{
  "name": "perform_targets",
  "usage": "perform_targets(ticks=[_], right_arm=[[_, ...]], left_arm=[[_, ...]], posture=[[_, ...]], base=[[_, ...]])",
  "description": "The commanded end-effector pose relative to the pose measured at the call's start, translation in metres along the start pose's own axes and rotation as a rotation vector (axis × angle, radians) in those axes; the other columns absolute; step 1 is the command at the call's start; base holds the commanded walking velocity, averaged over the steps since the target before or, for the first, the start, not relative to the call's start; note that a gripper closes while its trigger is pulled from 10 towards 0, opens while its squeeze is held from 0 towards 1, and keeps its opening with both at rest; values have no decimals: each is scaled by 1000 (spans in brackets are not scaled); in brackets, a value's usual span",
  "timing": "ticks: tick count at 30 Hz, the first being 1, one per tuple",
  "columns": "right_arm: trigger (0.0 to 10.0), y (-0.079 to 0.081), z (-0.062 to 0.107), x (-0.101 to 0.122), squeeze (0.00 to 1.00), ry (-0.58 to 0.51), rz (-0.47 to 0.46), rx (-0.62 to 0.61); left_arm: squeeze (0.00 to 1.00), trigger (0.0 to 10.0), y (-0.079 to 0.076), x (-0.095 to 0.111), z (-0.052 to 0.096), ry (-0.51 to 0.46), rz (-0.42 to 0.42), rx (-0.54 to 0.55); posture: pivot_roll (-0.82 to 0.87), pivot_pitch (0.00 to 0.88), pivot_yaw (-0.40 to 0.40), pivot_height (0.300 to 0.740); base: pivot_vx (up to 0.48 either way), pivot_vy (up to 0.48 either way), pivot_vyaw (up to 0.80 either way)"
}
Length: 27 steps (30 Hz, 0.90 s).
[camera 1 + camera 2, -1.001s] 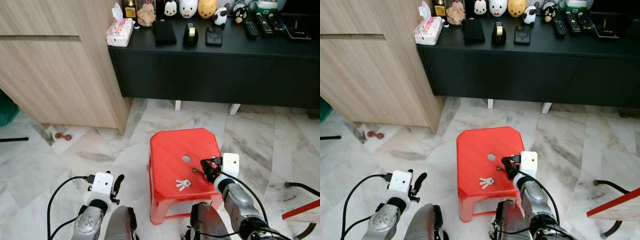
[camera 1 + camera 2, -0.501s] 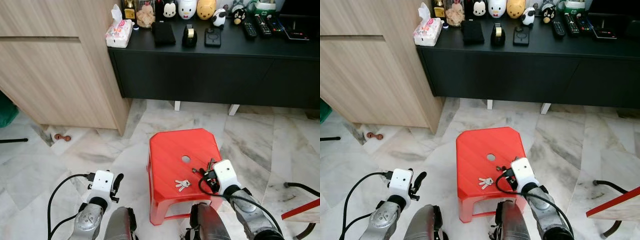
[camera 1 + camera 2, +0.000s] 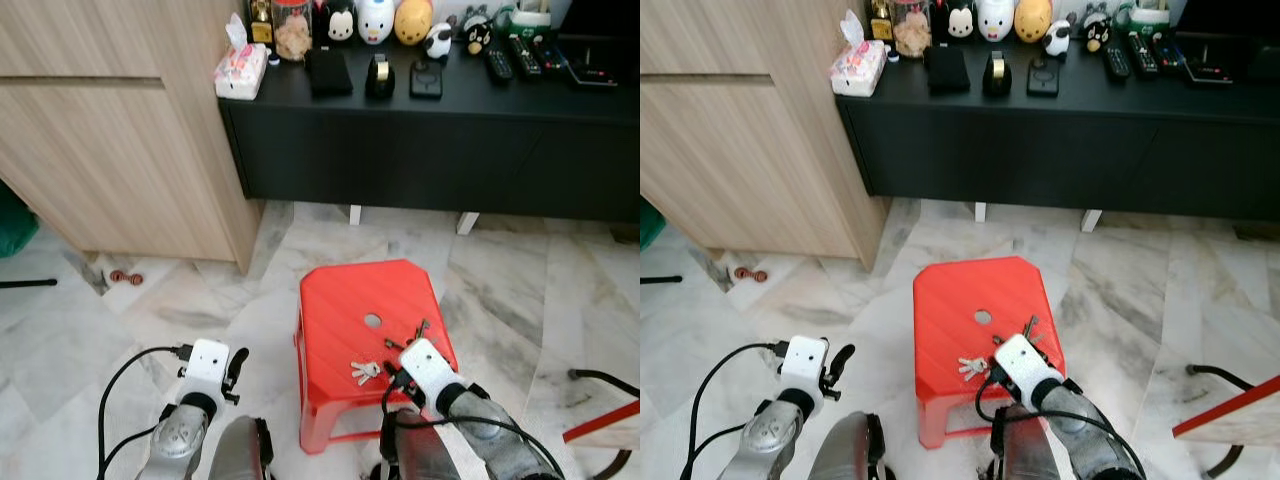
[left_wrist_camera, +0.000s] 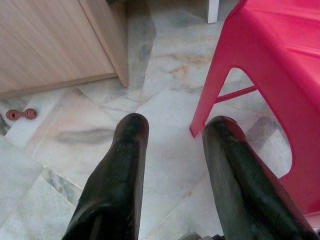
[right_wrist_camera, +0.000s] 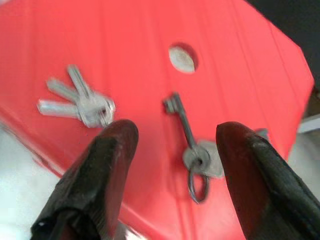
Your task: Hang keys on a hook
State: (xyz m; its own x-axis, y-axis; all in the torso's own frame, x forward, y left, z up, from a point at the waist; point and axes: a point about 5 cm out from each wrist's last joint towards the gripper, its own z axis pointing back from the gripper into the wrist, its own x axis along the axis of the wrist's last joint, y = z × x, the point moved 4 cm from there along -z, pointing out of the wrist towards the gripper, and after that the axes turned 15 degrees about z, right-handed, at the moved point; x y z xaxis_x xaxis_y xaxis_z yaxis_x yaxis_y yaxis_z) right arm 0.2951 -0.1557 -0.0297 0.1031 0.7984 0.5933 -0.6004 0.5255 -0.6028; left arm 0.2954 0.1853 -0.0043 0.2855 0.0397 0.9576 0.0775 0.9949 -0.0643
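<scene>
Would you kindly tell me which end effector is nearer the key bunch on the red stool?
Right. The right end effector hovers open just above the key bunch; the left end effector hangs beside the stool.

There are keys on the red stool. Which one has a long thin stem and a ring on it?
The two dark keys on one ring, lying near the stool's round hole, between the right gripper's open fingers. The other keys are a fanned silver bunch with flat blades.

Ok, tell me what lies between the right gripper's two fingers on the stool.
In the right wrist view, the open right gripper frames two long keys on a ring, lying on the red stool. The bunch of keys lies beside one finger.
</scene>
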Motion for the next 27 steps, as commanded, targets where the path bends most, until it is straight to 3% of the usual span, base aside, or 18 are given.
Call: perform_targets(ticks=[1,4,5,8,9,22,23,24,25,27], right_arm=[[10000,6,0,-5,0,35,2,12],[9569,2,0,-6,0,52,6,-16],[0,-2,0,-9,0,74,11,-38],[0,-3,0,-12,0,96,17,-44],[10000,-3,1,-14,0,108,21,-45],[10000,6,3,-25,0,167,46,-27],[9255,7,3,-26,0,171,63,-22],[9255,7,3,-26,0,171,63,-22],[0,8,3,-26,0,174,63,-21],[0,9,2,-27,0,177,62,-21]], left_arm=[[0,10000,1,-5,1,18,-13,-6],[0,10000,1,-4,1,16,-14,-6],[0,10000,1,-4,1,15,-14,-4],[0,10000,1,-4,0,14,-15,-4],[0,10000,1,-4,0,14,-15,-5],[0,10000,1,-3,-1,12,-20,-12],[0,10000,0,-3,-1,11,-22,-13],[0,10000,0,-3,-1,11,-22,-13],[0,10000,0,-3,-1,11,-23,-14],[0,10000,0,-3,-1,10,-24,-14]], posture=[[6,113,6,623],[10,112,7,623],[8,112,8,623],[7,113,9,623],[7,113,10,623],[10,107,13,623],[12,108,14,623],[12,108,14,623],[12,108,14,623],[12,108,14,623]], base=[[0,0,0],[0,0,0],[0,0,0],[0,0,0],[0,0,0],[0,0,0],[0,0,0],[0,0,0],[0,0,0],[0,0,0]])
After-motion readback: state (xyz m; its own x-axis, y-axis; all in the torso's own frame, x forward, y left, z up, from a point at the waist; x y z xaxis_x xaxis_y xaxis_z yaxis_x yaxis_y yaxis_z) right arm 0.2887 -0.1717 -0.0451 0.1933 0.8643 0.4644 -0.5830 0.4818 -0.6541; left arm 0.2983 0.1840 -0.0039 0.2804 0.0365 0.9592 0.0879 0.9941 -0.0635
